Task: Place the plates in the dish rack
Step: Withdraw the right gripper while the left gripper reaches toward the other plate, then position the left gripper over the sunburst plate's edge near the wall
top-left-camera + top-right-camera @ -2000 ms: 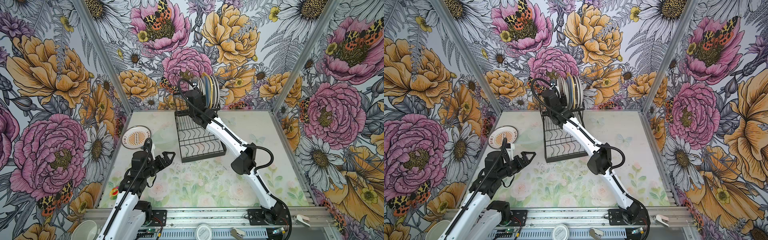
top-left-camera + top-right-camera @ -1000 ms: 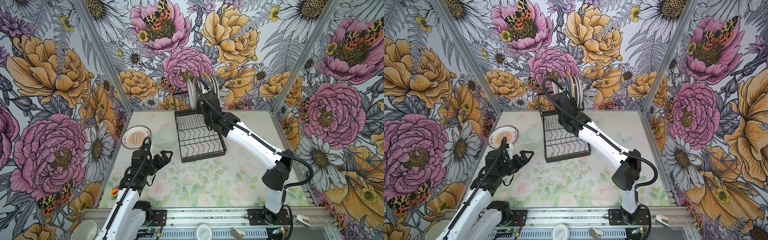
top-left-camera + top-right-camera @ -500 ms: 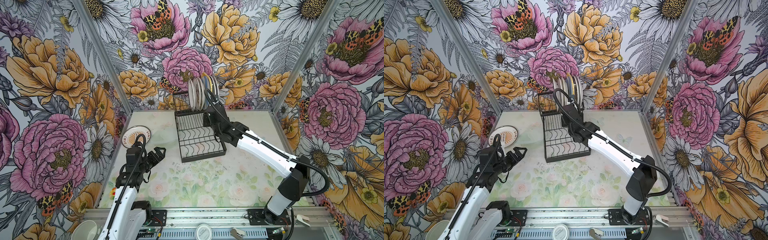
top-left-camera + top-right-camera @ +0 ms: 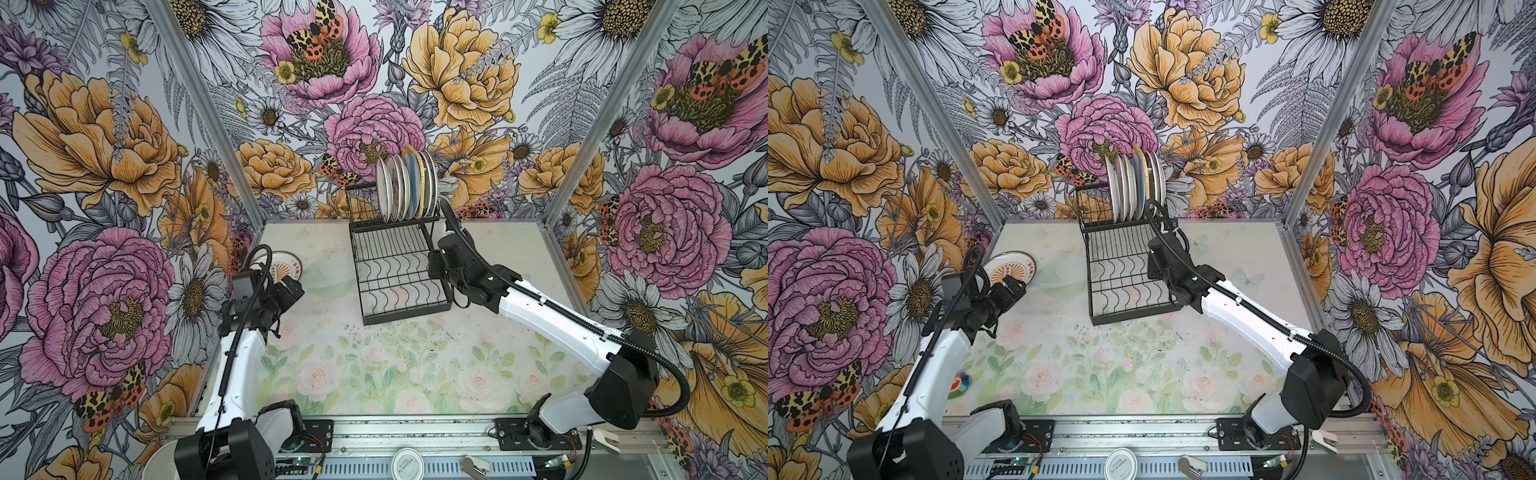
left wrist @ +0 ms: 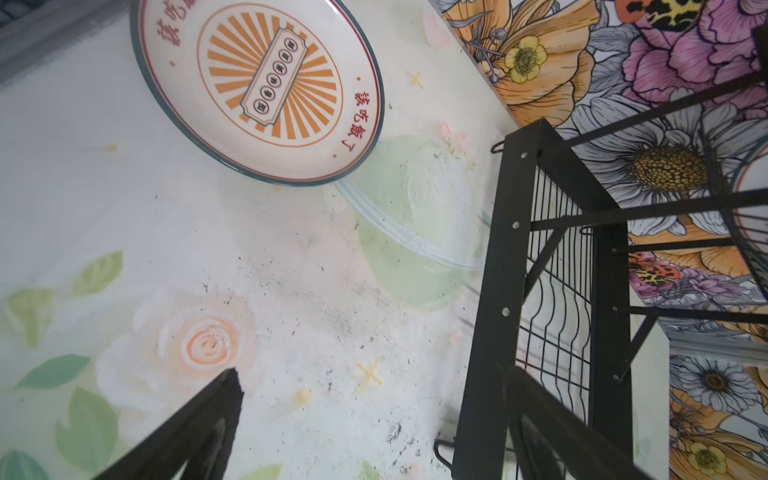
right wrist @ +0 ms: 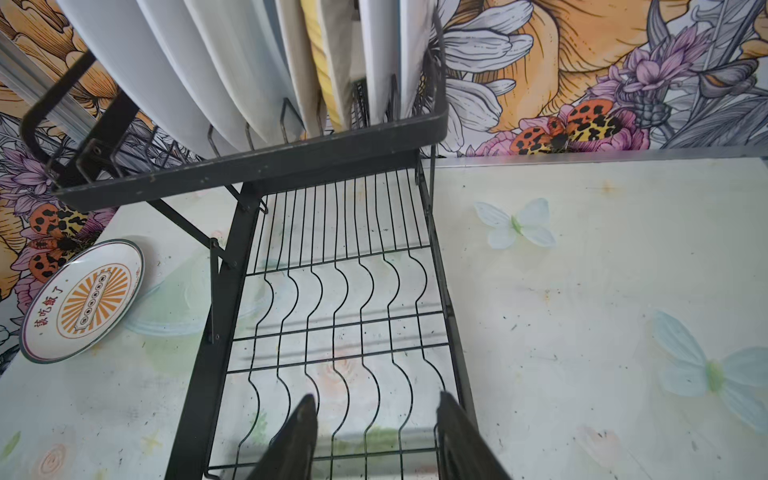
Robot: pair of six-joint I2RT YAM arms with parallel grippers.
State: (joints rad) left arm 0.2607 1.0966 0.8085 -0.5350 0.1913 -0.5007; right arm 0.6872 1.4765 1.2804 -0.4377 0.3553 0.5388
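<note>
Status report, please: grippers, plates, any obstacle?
Left gripper open, near sunburst plate on table. Right gripper open, empty, above rack lower grid. Other plates upright in rack. No obstacle seen.

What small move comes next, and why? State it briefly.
Probably ease the left gripper forward and left to the far-left side of the sunburst plate. That plate lies flat on the table, outside the rack, and this gripper is open, empty and closest. The right gripper hovers open over the rack's lower grid.
</note>
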